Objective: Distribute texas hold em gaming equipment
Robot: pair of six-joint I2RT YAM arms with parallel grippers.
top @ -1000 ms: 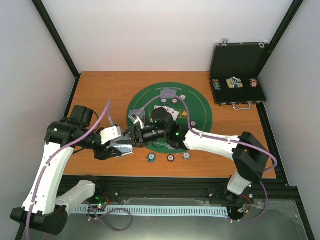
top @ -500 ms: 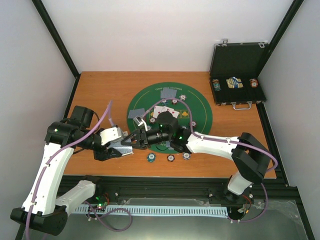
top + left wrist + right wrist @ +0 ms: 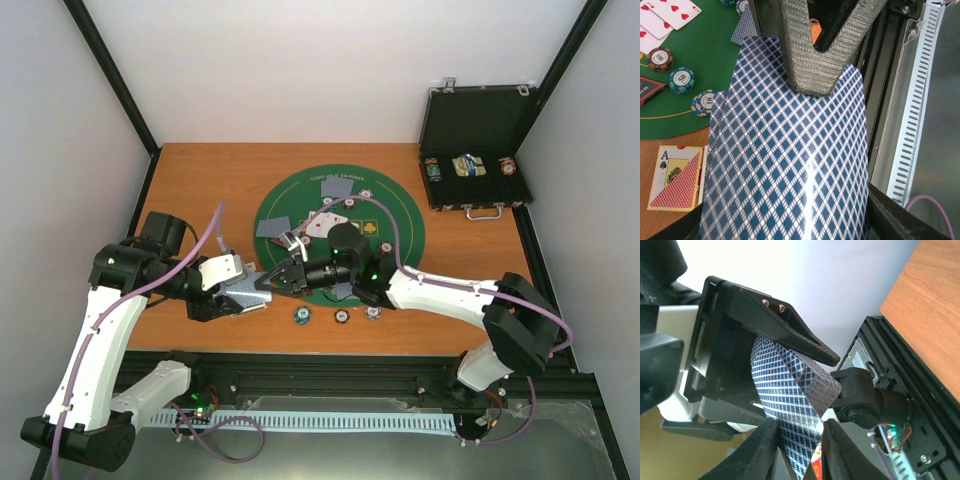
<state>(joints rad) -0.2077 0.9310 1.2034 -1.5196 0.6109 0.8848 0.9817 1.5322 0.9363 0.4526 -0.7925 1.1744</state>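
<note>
A: Cards [image 3: 790,165], where?
B: Found stacked, backs up, clamped in closed left claw [image 3: 236,296], above near edge of surface [image 3: 200,180].
A: Right claw [image 3: 268,283]?
B: Seen at top card's far edge; could not tell whether gripping.
A: Handling?
B: Judged light, thin, slick, easily bent. Best pinched at free edge, slid off singly.

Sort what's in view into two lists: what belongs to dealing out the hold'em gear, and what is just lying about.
Belongs to the job:
- deck of blue-backed cards, held in the left claw
- face-up cards
- striped poker chips
- black-and-red triangle marker
- green felt mat

Lying about:
- black hard case
- playing-card box
</note>
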